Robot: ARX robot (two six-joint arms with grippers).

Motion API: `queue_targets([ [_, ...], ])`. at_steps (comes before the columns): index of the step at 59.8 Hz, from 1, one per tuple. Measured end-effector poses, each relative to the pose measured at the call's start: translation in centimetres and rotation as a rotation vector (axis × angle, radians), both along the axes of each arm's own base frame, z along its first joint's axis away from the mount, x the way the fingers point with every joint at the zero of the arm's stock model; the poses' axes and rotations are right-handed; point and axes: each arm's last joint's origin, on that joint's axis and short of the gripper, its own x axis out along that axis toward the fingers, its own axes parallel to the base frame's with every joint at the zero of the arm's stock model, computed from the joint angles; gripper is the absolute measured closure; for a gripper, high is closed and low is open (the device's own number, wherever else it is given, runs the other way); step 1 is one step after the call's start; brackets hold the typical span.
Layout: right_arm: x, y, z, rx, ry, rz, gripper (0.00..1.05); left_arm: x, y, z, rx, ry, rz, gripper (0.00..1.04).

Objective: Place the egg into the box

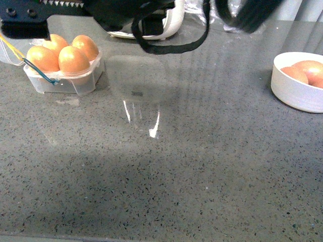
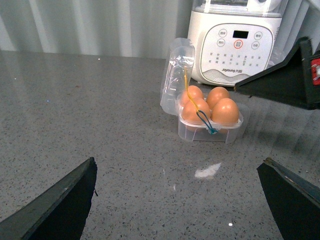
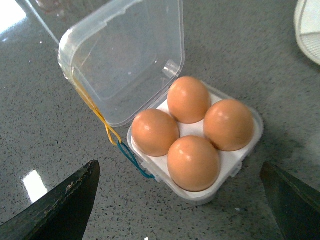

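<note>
Item under inspection: the box (image 3: 150, 169), standing on the counter (image 1: 202, 176) at the robot's left, in front of a white appliance (image 2: 235, 45).

Findings:
- All four cells are occupied by brown eggs (image 3: 193, 162), each seated upright and level with the others. No cell is vacant.
- The egg named in the task is presumably one of these four. They look alike, so which one cannot be told.
- The clear lid (image 3: 130, 60) stands open on its hinge, with the yellow and blue bands (image 3: 107, 127) hanging at that side.
- The right hand (image 3: 177, 170) hangs above the box, fingers spread wide and holding nothing.
- The left hand (image 2: 178, 161) is low over the counter, well apart from the box, likewise spread and empty.
- A white bowl (image 1: 298, 96) at the robot's right holds further eggs.

Assessment: placement appears complete and the box is at capacity. Nothing is left but clearing the right hand from above it. The task does not call for closing the lid.
</note>
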Motion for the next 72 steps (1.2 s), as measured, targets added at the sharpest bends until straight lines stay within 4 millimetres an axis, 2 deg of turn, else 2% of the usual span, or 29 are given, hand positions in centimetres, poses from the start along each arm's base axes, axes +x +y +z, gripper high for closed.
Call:
queue_targets([
  [7,-0.4,-2.5,0.8,-0.023,-0.061,-0.094,0.07,0.0,0.0,0.0,0.0,0.0,0.0,0.07],
  [16,-1.7,-9.8,1.8,-0.15,-0.248,-0.349,0.07,0.0,0.0,0.0,0.0,0.0,0.0,0.07],
  [20,-3.2,-12.9,3.0,-0.257,-0.424,-0.479,0.07,0.0,0.0,0.0,0.0,0.0,0.0,0.07],
  [27,-5.3,-15.1,4.6,-0.379,-0.589,-0.532,0.08,0.0,0.0,0.0,0.0,0.0,0.0,0.07],
  [30,-6.7,-16.6,5.0,-0.32,-0.575,-0.667,0.2,0.0,0.0,0.0,0.0,0.0,0.0,0.07],
  [38,-10.3,-20.0,3.6,-0.123,-0.489,-0.758,0.43,0.0,0.0,0.0,0.0,0.0,0.002,0.07],
  [45,-13.0,-22.0,1.6,-0.065,-0.466,-0.791,0.62,0.0,0.0,0.0,0.0,0.0,0.0,0.07],
  [60,-15.5,-23.7,-1.4,-0.046,-0.446,-0.782,1.02,0.0,0.0,0.0,0.0,0.0,0.001,0.07],
  [72,-17.0,-24.7,-2.8,-0.038,-0.449,-0.793,1.02,0.0,0.0,0.0,0.0,0.0,0.0,0.07],
])
